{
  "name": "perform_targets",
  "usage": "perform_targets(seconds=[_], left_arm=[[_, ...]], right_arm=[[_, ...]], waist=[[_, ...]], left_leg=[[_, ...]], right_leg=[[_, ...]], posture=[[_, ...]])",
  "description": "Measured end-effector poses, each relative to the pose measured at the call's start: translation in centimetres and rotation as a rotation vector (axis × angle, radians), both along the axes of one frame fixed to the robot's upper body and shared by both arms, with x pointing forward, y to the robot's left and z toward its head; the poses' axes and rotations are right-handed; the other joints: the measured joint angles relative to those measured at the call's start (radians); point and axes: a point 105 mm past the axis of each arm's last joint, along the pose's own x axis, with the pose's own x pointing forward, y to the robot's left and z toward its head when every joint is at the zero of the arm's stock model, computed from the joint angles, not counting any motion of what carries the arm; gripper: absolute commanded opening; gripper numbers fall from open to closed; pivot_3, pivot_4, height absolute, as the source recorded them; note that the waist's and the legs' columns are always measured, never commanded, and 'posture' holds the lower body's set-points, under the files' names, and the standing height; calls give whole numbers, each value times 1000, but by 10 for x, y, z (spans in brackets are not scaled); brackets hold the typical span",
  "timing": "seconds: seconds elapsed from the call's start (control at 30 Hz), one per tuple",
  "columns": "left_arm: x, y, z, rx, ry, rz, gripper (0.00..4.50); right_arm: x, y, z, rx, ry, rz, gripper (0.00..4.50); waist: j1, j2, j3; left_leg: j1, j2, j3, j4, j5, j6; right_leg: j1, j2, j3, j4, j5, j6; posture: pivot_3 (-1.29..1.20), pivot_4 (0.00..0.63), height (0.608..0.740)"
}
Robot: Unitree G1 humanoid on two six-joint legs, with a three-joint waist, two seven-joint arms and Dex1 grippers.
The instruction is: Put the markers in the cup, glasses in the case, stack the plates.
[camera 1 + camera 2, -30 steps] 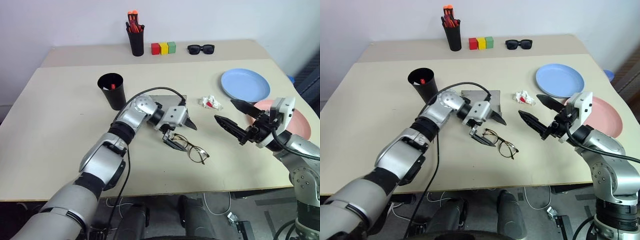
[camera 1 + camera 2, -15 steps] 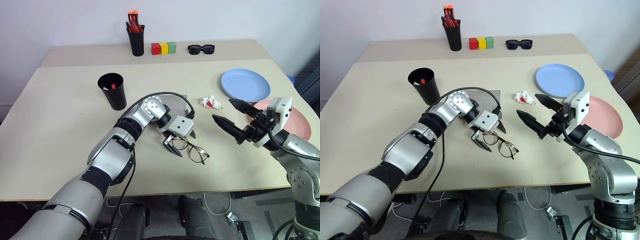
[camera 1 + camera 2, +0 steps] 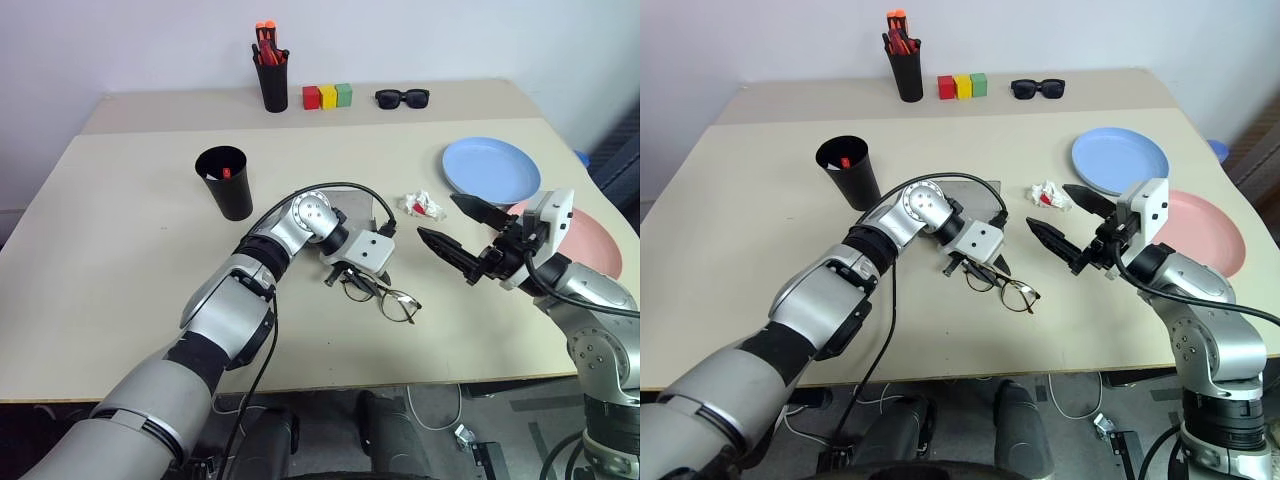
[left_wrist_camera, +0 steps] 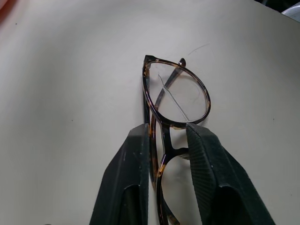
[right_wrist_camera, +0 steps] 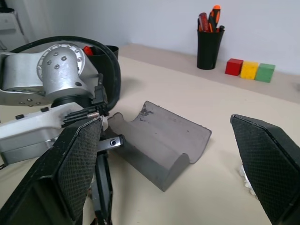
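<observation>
A: Where do the glasses (image 4: 174, 101) lie against the left gripper (image 4: 168, 154)?

B: Right in it. The wrist view shows the two black fingers (image 4: 133, 164) narrowed onto the frame near the bridge, one on each side, with one round lens past the tips at 12 o'clock. From the head camera the glasses (image 3: 385, 297) rest on the table (image 3: 120, 240), and the gripper (image 3: 350, 280) meets them from about 10 o'clock.

A: So it is pinching them?

B: The fingers bracket the bridge closely and seem to touch it; the glasses lie flat on the table.

A: And the case (image 5: 159, 140)?

B: Open, a grey trough, just beyond the left gripper toward 12 o'clock, mostly hidden behind the arm in the head views.

A: The right gripper (image 3: 463, 240)?

B: Spread wide, holding nothing, hovering at 3 o'clock of the glasses, apart from them.

A: The rest?

B: The cup (image 3: 226, 183) stands at 10 o'clock of the glasses with a red marker tip (image 3: 226, 172) showing inside. The blue plate (image 3: 490, 168) lies at 2 o'clock, the pink plate (image 3: 598, 240) just beside it, behind the right arm.
</observation>
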Motion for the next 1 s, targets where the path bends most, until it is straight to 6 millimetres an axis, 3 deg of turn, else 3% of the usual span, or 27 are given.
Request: perform_targets(seconds=[0.1, 0.13, 0.2, 0.73, 0.8, 1.0], left_arm=[[0, 0, 0, 0, -4, -3, 1195], [0, 0, 0, -1, -6, -6, 671], [-1, 0, 0, 0, -8, -11, 43], [3, 1, 7, -36, 55, 43, 43], [6, 2, 13, -45, 46, 55, 43], [21, 0, 59, -148, -48, 87, 43]], right_arm=[[1, -1, 0, -2, -3, 0, 4500], [1, -1, 1, -2, -5, 0, 4500], [1, 0, 2, -2, -11, 1, 4500], [8, 1, 3, -15, -18, -2, 4500], [8, 1, 2, -19, -18, -5, 4500], [10, 5, 3, -25, -22, 6, 4500]], waist=[[0, 0, 0], [0, 0, 0], [0, 0, 0], [0, 0, 0], [-1, 0, 0], [-1, 0, 0]], left_leg=[[0, 0, 0, 0, 0, 0], [0, 0, 0, 0, 0, 0], [0, 0, 0, 0, 0, 0], [0, 0, 0, 0, 0, 0], [0, 0, 0, 0, 0, 0], [0, 0, 0, 0, 0, 0]], right_leg=[[0, 0, 0, 0, 0, 0], [0, 0, 0, 0, 0, 0], [0, 0, 0, 0, 0, 0], [0, 0, 0, 0, 0, 0], [0, 0, 0, 0, 0, 0], [0, 0, 0, 0, 0, 0]], posture=[[0, 150, 740], [0, 150, 740], [0, 150, 740], [0, 150, 740], [0, 150, 740], [0, 150, 740]])
